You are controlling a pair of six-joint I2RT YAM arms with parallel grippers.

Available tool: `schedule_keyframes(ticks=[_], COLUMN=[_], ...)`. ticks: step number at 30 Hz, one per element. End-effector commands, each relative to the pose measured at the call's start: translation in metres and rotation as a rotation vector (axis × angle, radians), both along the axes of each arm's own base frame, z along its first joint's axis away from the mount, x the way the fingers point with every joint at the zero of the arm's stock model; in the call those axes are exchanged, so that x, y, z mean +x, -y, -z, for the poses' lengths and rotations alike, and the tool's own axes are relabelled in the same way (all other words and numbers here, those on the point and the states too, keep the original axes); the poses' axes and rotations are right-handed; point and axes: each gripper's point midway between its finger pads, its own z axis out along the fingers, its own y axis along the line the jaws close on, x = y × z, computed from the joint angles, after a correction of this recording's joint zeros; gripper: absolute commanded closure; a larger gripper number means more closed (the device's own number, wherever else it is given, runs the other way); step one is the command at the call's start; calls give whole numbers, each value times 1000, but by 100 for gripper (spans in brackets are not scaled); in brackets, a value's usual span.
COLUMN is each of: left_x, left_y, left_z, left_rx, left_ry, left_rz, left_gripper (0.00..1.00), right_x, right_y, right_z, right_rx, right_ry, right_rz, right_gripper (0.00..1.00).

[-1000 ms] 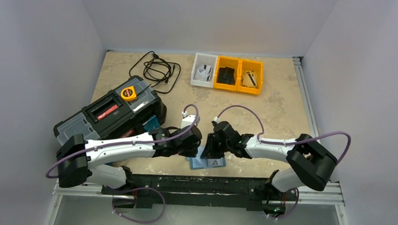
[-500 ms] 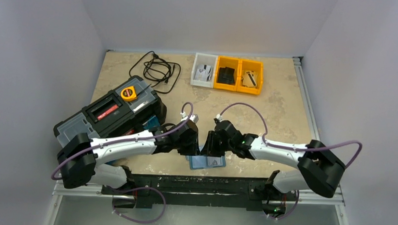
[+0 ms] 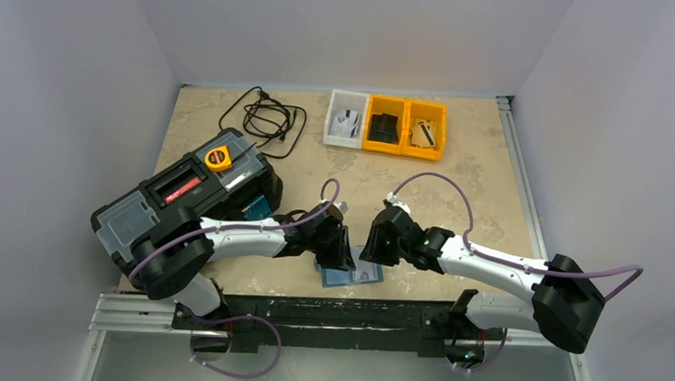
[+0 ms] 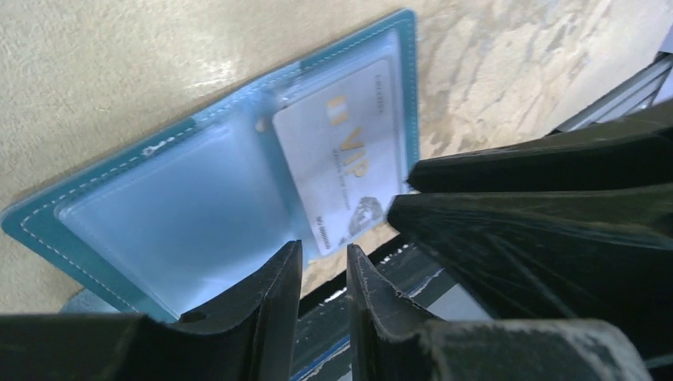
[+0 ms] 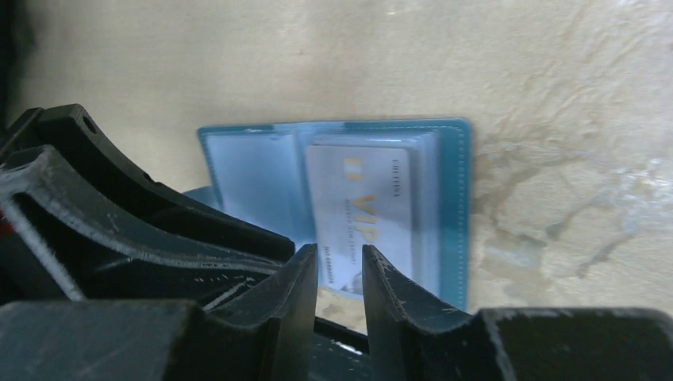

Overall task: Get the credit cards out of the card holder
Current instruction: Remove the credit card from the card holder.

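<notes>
The card holder (image 3: 351,275) lies open and flat near the table's front edge, teal outside, lighter blue inside. A pale grey-white credit card (image 4: 349,167) with gold "VIP" lettering sits in its right clear pocket, and it also shows in the right wrist view (image 5: 361,210). The left pocket (image 4: 167,214) looks empty. My left gripper (image 3: 342,252) hovers over the holder's left panel. In its wrist view (image 4: 324,246) the jaws stand a narrow gap apart, holding nothing. My right gripper (image 3: 373,247) hovers just right of it. Its jaws (image 5: 340,248) are also slightly apart and empty.
A large black toolbox (image 3: 190,194) with a yellow tape measure (image 3: 218,158) on it stands at the left. A black cable (image 3: 265,116) lies at the back. One white bin (image 3: 346,120) and two yellow bins (image 3: 404,128) at the back hold cards. The black front rail (image 3: 330,313) runs just below the holder.
Both grippers have shifted right above the holder. The right arm's elbow has swung out to the right. The holder has not moved.
</notes>
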Motion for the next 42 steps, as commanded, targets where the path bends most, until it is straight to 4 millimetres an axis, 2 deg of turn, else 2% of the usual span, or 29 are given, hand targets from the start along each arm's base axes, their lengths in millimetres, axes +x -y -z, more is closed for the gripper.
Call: schedule_keyframes(ticks=[1, 14, 19, 25, 32, 38, 42], left_x=[2, 6, 7, 8, 8, 6, 4], left_y=[10, 13, 14, 18, 20, 21, 20], left_z=[6, 26, 26, 25, 23, 19, 17], left_rx=[-68, -74, -80, -94, -107, -127, -139], left_ry=[-37, -62, -66, -69, -71, -77, -80], left_rz=[-11, -25, -26, -21, -20, -17, -19], left_gripper=[74, 74, 74, 76, 80, 88, 95], right_x=[6, 10, 8, 5, 0, -2, -10], right_y=[23, 34, 32, 28, 17, 25, 26], right_z=[8, 27, 31, 29, 26, 34, 42], right_rx=[-118, -225, -223, -202, -169, -203, -196], right_ry=[36, 39, 29, 20, 12, -1, -47], right_rz=[25, 8, -6, -23, -56, -36, -29], right_gripper=[72, 72, 81, 87, 87, 88, 90])
